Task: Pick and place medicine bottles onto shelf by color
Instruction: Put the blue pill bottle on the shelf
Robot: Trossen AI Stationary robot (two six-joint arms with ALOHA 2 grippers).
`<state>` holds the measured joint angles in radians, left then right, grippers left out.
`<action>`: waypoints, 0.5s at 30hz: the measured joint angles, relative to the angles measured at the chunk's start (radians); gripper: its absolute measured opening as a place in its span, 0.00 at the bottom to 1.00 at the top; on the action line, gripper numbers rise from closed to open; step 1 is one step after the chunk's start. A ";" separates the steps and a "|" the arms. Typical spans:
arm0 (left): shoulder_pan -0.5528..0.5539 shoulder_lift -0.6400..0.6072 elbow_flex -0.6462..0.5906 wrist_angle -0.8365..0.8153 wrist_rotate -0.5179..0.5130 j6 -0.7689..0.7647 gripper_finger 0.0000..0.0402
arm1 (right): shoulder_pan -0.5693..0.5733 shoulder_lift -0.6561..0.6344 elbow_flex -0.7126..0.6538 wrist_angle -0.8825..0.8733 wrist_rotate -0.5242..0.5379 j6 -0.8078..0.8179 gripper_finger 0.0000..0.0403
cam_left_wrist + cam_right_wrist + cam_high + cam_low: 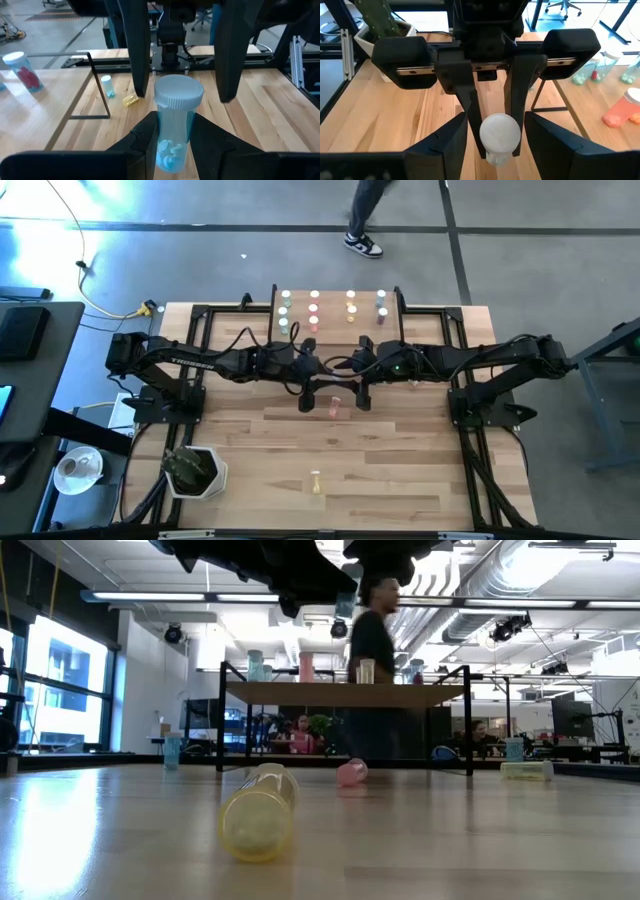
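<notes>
Blue bottle [175, 125] half hidden between left gripper [172, 137] fingers.

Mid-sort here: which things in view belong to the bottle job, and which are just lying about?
Job:
- blue bottle, held in the left gripper
- right gripper, open around it
- pink bottle and yellow bottle, lying on the table
- shelf with sorted bottles

Lying about:
- potted plant
- person passing behind

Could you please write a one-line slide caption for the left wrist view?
Left gripper holds a blue bottle upright, facing the open right gripper.
</notes>
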<state>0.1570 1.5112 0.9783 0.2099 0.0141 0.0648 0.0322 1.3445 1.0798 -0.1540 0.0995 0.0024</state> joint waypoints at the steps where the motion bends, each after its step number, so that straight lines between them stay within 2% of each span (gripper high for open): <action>1: 0.000 0.000 0.000 0.006 0.000 0.002 0.22 | 0.000 0.000 0.000 0.000 -0.002 0.000 0.47; 9: 0.000 0.000 0.000 0.027 0.000 0.026 0.22 | 0.000 -0.001 0.000 0.000 -0.003 0.001 0.46; 15: 0.000 0.000 0.000 0.028 0.000 0.026 0.22 | -0.016 -0.001 0.000 -0.008 -0.005 0.023 0.37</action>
<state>0.1570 1.5112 0.9783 0.2380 0.0137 0.0908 0.0167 1.3437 1.0798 -0.1616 0.0944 0.0253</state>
